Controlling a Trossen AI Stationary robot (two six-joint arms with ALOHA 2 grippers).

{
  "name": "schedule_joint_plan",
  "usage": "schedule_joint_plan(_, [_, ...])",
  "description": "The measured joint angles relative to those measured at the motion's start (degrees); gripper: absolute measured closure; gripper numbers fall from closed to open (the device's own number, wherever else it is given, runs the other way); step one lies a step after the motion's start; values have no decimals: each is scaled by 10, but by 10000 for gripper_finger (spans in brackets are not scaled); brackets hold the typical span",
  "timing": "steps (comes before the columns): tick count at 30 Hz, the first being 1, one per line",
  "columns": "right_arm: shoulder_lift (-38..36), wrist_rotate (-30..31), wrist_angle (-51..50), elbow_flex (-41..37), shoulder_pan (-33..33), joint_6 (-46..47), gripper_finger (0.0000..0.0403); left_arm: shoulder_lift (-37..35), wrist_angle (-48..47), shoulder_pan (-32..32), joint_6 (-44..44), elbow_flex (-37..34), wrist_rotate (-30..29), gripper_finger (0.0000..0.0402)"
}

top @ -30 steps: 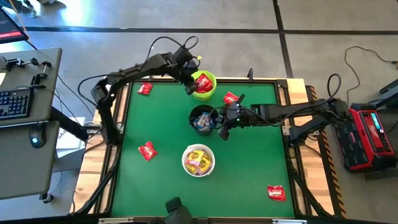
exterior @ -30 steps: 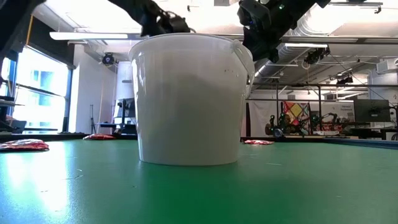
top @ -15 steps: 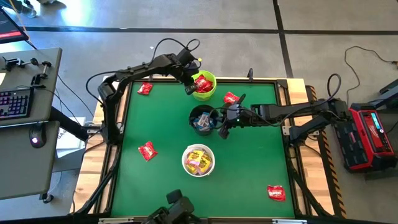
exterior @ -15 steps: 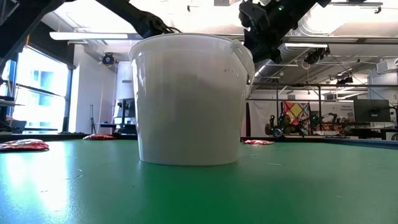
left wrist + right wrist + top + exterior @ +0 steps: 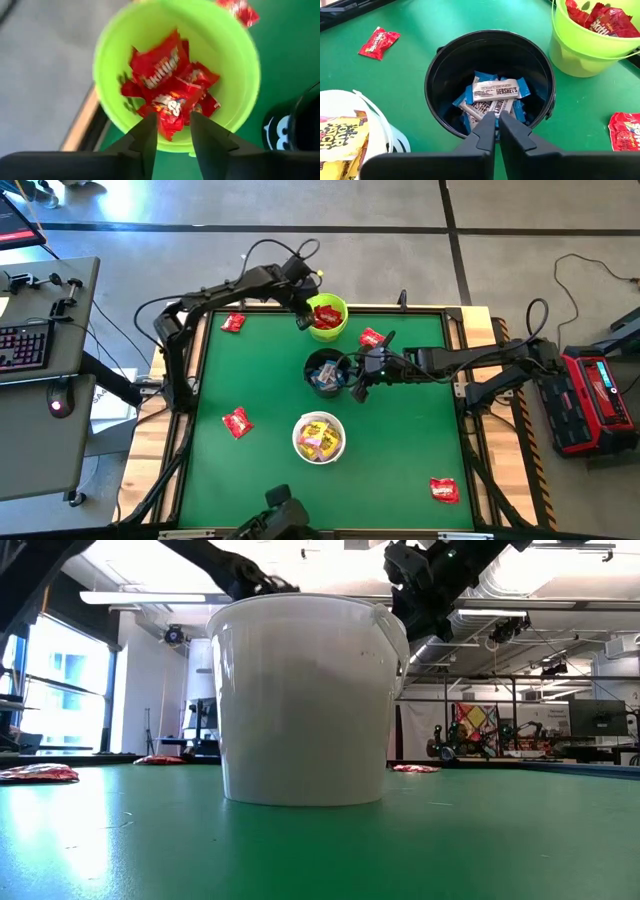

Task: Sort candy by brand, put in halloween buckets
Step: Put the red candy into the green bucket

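Green table: black bucket (image 5: 490,82) holds HERSHEY'S bars (image 5: 495,92).

- Green table (image 5: 400,440) with a wooden frame.
- Grey desk (image 5: 45,410) left of the table, carrying a keyboard (image 5: 22,345).
- Red-and-black case (image 5: 592,400) on the floor right of the table.
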Motion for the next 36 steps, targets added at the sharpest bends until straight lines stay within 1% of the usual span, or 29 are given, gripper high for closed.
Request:
schedule_joint_plan(4, [0, 9, -2, 0, 0, 0, 364, -47, 6, -1, 5, 0, -39, 276])
schedule_joint_plan(9, [0, 15, -3, 0, 0, -8, 333, -110, -11, 10, -3, 0, -72, 271])
schedule_joint_plan(12, [0, 14, -3, 0, 0, -14, 320, -129, -52, 30, -18, 1, -77, 270])
schedule_joint_plan(15, [0, 11, -3, 0, 0, -14, 312, -129, -109, 55, -28, -1, -78, 270])
schedule_joint_plan(17, [0, 10, -3, 0, 0, -9, 308, -129, -129, 71, -31, -17, -88, 270])
schedule_joint_plan(19, [0, 9, -3, 0, 0, -5, 306, -137, -130, 87, -33, -51, -102, 270])
schedule_joint_plan(24, [0, 9, -3, 0, 0, -3, 306, -171, -118, 124, -43, -176, -132, 270])
schedule_joint_plan(29, [0, 8, -3, 0, 0, 2, 306, -207, -72, 137, -26, -300, -195, 270])
schedule_joint_plan(32, [0, 8, -2, 0, 0, 1, 306, -215, -54, 138, -13, -353, -217, 268])
schedule_joint_plan(36, [0, 8, -3, 0, 0, 0, 306, -215, -19, 138, -12, -398, -242, 255])
